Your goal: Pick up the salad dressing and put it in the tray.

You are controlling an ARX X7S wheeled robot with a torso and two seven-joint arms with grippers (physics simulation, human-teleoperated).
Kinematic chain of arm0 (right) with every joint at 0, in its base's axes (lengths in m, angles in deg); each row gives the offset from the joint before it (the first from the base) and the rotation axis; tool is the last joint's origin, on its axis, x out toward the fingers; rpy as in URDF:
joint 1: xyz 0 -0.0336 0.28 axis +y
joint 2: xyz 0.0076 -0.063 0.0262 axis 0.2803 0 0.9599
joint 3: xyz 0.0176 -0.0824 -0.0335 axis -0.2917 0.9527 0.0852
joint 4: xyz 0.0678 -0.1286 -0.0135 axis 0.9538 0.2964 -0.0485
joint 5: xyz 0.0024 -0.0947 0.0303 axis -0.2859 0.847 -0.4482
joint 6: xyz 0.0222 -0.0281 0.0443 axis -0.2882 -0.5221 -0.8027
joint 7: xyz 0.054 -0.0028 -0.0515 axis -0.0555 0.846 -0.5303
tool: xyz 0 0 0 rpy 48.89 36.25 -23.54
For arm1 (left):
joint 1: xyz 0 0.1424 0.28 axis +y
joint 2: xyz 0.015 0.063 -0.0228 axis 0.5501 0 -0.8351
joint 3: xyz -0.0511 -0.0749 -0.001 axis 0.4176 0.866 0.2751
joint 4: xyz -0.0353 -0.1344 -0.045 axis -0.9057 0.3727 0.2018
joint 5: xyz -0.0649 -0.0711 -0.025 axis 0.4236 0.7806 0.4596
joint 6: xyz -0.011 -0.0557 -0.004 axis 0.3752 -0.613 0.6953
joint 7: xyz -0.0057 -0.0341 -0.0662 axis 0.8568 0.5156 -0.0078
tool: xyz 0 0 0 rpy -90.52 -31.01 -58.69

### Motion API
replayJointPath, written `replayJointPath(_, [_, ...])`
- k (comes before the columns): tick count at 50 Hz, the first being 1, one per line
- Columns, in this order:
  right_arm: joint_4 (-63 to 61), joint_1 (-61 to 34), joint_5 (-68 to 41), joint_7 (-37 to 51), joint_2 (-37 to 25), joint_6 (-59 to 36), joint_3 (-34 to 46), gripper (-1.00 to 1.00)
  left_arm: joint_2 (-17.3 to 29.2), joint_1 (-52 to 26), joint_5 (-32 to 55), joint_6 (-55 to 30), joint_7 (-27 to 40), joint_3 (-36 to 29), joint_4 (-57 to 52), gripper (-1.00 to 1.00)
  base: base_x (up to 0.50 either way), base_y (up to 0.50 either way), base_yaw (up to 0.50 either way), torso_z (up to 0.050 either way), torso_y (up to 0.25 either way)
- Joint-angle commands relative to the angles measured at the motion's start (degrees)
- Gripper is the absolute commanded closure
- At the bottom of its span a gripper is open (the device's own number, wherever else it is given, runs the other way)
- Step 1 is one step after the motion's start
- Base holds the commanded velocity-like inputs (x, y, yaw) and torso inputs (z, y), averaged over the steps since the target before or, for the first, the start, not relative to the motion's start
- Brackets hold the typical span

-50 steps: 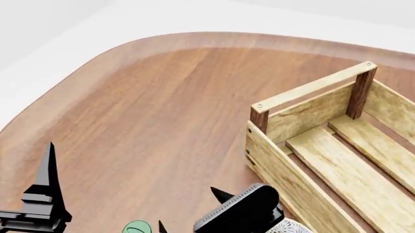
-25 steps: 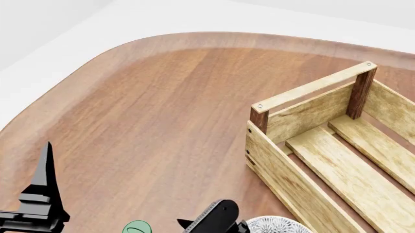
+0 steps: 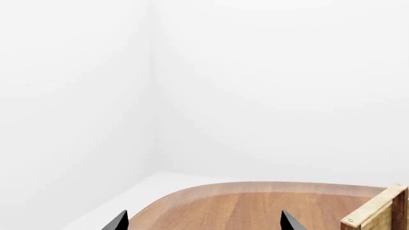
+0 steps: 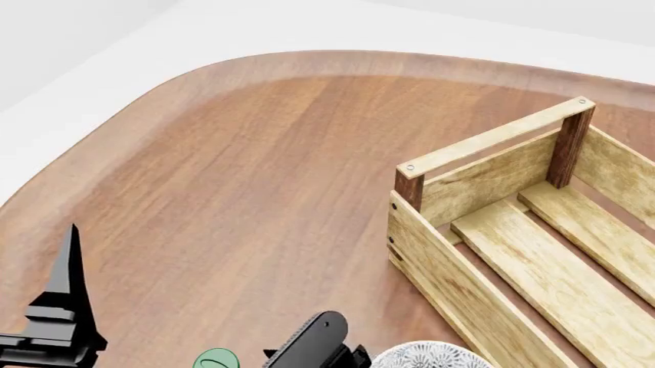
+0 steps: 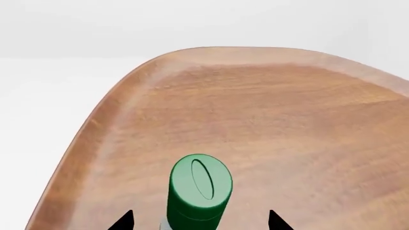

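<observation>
Likely light and rigid, the salad dressing (image 5: 198, 191): small bottle w/ smooth plastic-looking cap, so prob. slippery under the pads and easy to tip if nudged from one side. Best hold looks like the cap's cylindrical side or the neck just under it, squeezed square across, not on the rounded top edge. Looks: round green cap w/ an oval recess on its top face, a pale sliver of body just showing beneath, rest cut off by the frame edge. Stands upright on the wooden table (image 4: 256, 169), at approx 6 o'clock in head view near the bottom edge, well apart from the tray (image 4: 511, 253) over at 3–4 o'clock. Right claw (image 5: 199, 221) spread apart, one dark tip either side of the cap, neither touching it as far as can be told. Left claw (image 3: 203, 221) also apart, tips wide, nothing between them, aimed at bare table edge and white wall. Grey-white patterned bowl (image 4: 430, 356) sits just beside the right arm, between bottle and tray: possible snag on the carry across.
</observation>
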Motion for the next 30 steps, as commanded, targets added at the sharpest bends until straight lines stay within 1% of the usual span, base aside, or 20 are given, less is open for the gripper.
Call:
replayJointPath(1, [3.6, -1.4, 0.4, -1.3, 1.1, 1.4, 1.4, -1.0, 0.3, 0.2, 0.4, 0.3, 0.2, 0.1, -0.2, -1.0, 0.0, 0.0, 0.0, 0.0, 0.0])
replayJointPath(10, [8.9, -2.4, 2.5, -1.1, 2.1, 5.8, 1.9, -1.0, 0.5, 0.4, 0.5, 0.7, 0.3, 0.0, -0.1, -1.0, 0.0, 0.0, 0.0, 0.0, 0.0])
replayJointPath(28, [12.4, -4.8, 2.6, -2.6, 3.5, 5.7, 3.6, -1.0, 1.0, 0.5, 1.2, 0.7, 0.7, 0.0, -0.5, -1.0, 0.0, 0.0, 0.0, 0.0, 0.0])
replayJointPath(30, [14.1, -5.6, 2.9, -3.0, 4.1, 6.4, 3.9, -1.0, 1.0, 0.5, 1.3, 0.6, 0.7, 0.1, -0.6, -1.0, 0.0, 0.0, 0.0, 0.0, 0.0])
